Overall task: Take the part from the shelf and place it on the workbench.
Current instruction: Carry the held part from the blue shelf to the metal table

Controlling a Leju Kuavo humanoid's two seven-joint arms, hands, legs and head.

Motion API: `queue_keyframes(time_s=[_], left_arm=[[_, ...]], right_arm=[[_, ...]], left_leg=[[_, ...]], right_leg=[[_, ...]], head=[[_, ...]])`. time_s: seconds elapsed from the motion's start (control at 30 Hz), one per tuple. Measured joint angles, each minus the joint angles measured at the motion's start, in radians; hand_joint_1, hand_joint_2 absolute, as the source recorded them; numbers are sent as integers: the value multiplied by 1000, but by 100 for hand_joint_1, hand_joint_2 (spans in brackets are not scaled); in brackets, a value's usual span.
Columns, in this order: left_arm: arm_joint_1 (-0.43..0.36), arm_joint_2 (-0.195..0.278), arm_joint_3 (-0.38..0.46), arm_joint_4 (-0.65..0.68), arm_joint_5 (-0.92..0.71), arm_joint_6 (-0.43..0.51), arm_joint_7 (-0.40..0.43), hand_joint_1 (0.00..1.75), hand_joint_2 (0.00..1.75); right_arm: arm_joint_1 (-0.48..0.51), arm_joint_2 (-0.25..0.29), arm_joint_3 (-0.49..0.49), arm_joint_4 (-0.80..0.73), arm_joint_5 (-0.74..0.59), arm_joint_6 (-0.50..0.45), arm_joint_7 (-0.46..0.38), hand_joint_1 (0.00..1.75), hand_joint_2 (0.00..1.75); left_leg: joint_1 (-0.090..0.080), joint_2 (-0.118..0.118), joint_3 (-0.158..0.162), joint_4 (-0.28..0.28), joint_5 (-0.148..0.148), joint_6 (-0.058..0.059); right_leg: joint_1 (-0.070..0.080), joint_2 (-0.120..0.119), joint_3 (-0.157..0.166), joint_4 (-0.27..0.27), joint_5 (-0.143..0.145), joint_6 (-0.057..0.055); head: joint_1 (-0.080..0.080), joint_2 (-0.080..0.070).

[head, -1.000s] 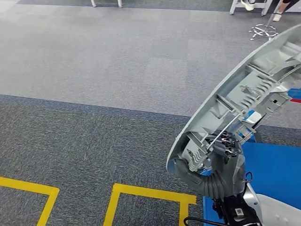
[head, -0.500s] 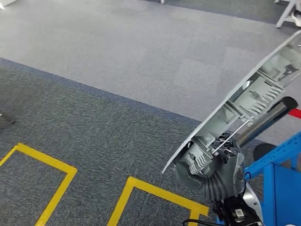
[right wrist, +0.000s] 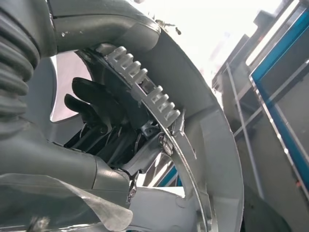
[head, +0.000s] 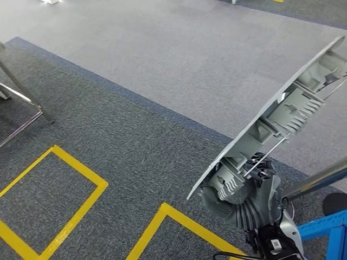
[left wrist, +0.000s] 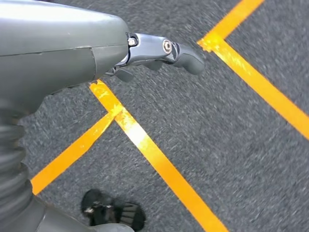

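The part [head: 286,108] is a long, curved grey plastic panel with ribs and clips on its inner side. My right hand [head: 249,203] grips its lower end and holds it up slanting toward the upper right, above the carpet. In the right wrist view the dark fingers [right wrist: 94,106] are curled inside the part's ribbed rim [right wrist: 215,145], with the thick thumb on the outside. My left hand [left wrist: 153,48] hangs over the floor with its fingers stretched out and nothing in it.
Yellow tape lines [head: 69,168] mark rectangles on the dark carpet, with lighter grey carpet beyond. A blue frame corner [head: 327,227] and a slanting metal tube [head: 315,181] are at the lower right. Thin metal legs [head: 20,97] stand at the left edge.
The whole picture has shifted: the camera has turned left, the blue surface has slid out at the right and metal legs have come in at the left. The part stays in my right hand.
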Motion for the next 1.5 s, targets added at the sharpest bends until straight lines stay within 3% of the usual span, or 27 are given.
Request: queue_keyframes(time_s=[0.07,0.1,0.17,0.23,0.3,0.37,0.43,0.5,0.57,0.6,0.63,0.67,0.73,0.8,0.87,0.9,0.97,1.03,1.1,1.13,1.2,1.27,1.33,1.37,1.4,1.43,1.5], left_arm=[[-1,-1,0,0,0,0,0,0,175],[0,-1,0,1,0,0,0,0,175],[4,-1,0,1,1,1,0,0,175],[4,1,0,1,2,1,0,0,175],[2,3,0,1,2,2,-1,0,175],[4,4,-1,1,3,3,-1,0,175],[6,3,-1,1,4,4,-2,0,175],[3,3,-1,1,4,5,-3,0,175],[1,2,-2,1,4,5,-3,0,175],[1,1,-2,2,4,5,-3,0,175],[1,1,-2,2,4,5,-3,0,175],[1,0,-2,2,4,5,-3,0,175],[0,-2,-2,2,4,5,-3,0,175],[0,-3,-2,2,5,6,-3,0,175],[4,-3,-2,2,6,6,-3,0,175],[6,-4,-2,2,6,6,-3,0,175],[5,-4,-2,2,6,7,-3,0,175],[0,-6,-3,2,6,8,-3,0,175],[-1,-10,-4,3,6,10,-3,0,175],[0,-11,-4,3,6,11,-3,0,175],[2,-12,-4,3,6,14,-3,0,175],[0,-12,-5,3,6,15,-4,0,175],[-2,-11,-6,3,6,16,-4,0,175],[-1,-11,-6,3,6,16,-4,0,175],[1,-11,-6,3,6,16,-4,0,175],[2,-12,-6,3,6,17,-4,0,175],[1,-13,-7,3,6,17,-4,0,175]], right_arm=[[1,0,0,0,0,0,1,175,175],[2,0,1,0,0,0,1,175,175],[2,0,1,0,0,-1,1,175,175],[2,0,0,0,-1,-3,1,175,175],[3,0,-1,0,-3,-7,1,175,175],[4,0,-2,0,-6,-9,2,175,175],[4,0,-5,0,-9,-11,2,175,175],[7,0,-9,0,-10,-12,2,175,175],[11,0,-12,0,-10,-13,3,175,175],[13,0,-12,0,-11,-13,3,175,175],[15,0,-13,0,-11,-13,3,175,175],[16,0,-14,0,-12,-13,3,175,175],[18,0,-17,1,-14,-14,3,175,175],[20,0,-21,0,-17,-16,3,175,175],[23,0,-24,-1,-20,-17,3,175,175],[23,0,-25,-1,-21,-17,3,175,175],[28,0,-30,-3,-21,-18,2,175,175],[39,0,-38,-5,-24,-21,1,175,175],[50,0,-45,-5,-30,-22,-1,175,175],[54,0,-48,-5,-33,-21,-2,175,175],[60,0,-53,-6,-36,-21,-6,175,175],[62,0,-58,-8,-37,-19,-8,175,175],[64,0,-63,-10,-37,-18,-10,175,175],[65,0,-64,-11,-37,-18,-10,175,175],[65,-1,-65,-12,-37,-18,-10,175,175],[65,-1,-66,-13,-37,-18,-11,175,175],[67,-1,-68,-15,-37,-18,-12,175,175]], left_leg=[[0,14,-61,114,-38,-2],[0,16,-71,130,-31,-1],[-3,27,-33,43,35,7],[-16,78,31,-89,91,24],[-29,113,54,-144,98,37],[-30,94,52,-152,99,46],[-23,71,58,-163,105,56],[-17,47,63,-169,107,64],[-16,19,63,-168,105,66],[-16,5,65,-168,105,66],[-15,-10,67,-167,104,65],[-14,-25,70,-166,102,63],[-12,-52,71,-160,97,54],[-10,-74,62,-154,96,42],[-7,-91,54,-153,100,30],[-7,-84,52,-150,97,24],[-9,-36,30,-98,66,13],[-8,9,-28,27,7,5],[-5,16,-78,124,-21,1],[-5,18,-78,122,-8,2],[-7,35,-24,13,60,9],[-19,87,37,-109,101,23],[-30,111,50,-144,97,35],[-31,100,49,-149,97,40],[-28,88,50,-154,99,44],[-25,76,54,-159,101,50],[-17,52,60,-167,105,60]], right_leg=[[4,-33,6,0,-7,-4],[6,-47,10,0,-10,-4],[9,-75,21,0,-18,-3],[13,-99,32,0,-27,2],[18,-121,35,1,-33,9],[20,-140,38,-1,-38,19],[15,-101,28,25,-59,29],[10,-36,-25,133,-111,36],[10,-16,-98,261,-152,42],[10,-14,-118,284,-147,43],[9,-13,-119,269,-121,44],[8,-7,-99,214,-79,44],[2,32,-40,79,-16,42],[-1,62,-6,15,-7,35],[1,51,-1,9,-10,24],[1,40,1,7,-9,18],[-1,14,9,3,-11,5],[2,-16,15,2,-16,-3],[4,-44,19,2,-21,-5],[4,-55,21,2,-24,-5],[6,-79,31,2,-31,-2],[10,-100,40,2,-38,5],[15,-121,43,1,-44,14],[17,-133,46,-2,-46,20],[16,-133,49,-2,-50,26],[14,-114,46,8,-60,31],[9,-51,6,90,-105,39]], head=[[-1,0],[-1,0],[-1,0],[-1,0],[0,0],[0,0],[2,0],[6,0],[8,0],[8,0],[8,0],[8,0],[8,0],[7,0],[6,0],[5,0],[-2,0],[-9,0],[-9,0],[-9,0],[-9,0],[-9,0],[-8,0],[-8,0],[-7,0],[-6,0],[-1,0]])
